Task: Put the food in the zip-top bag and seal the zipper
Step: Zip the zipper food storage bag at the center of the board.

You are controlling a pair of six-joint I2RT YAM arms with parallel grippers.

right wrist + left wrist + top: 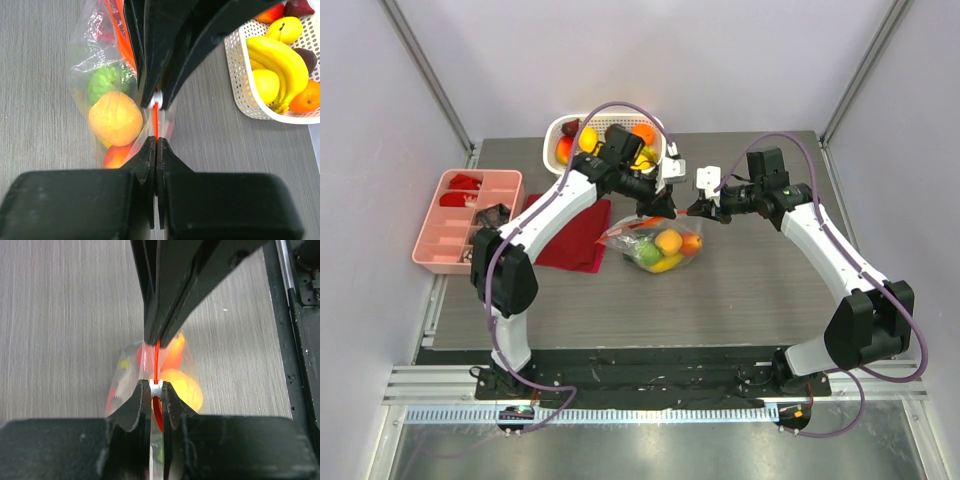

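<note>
On the grey table, left hand and right hand each clamp the zipper edging the zip-top bag.

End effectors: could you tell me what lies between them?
The zipper, running from left end effector to right end effector; right wrist view shows it.

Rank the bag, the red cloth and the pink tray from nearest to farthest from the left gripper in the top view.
1. bag: held in the left gripper.
2. red cloth: left of the bag.
3. pink tray: table's left edge.
</note>
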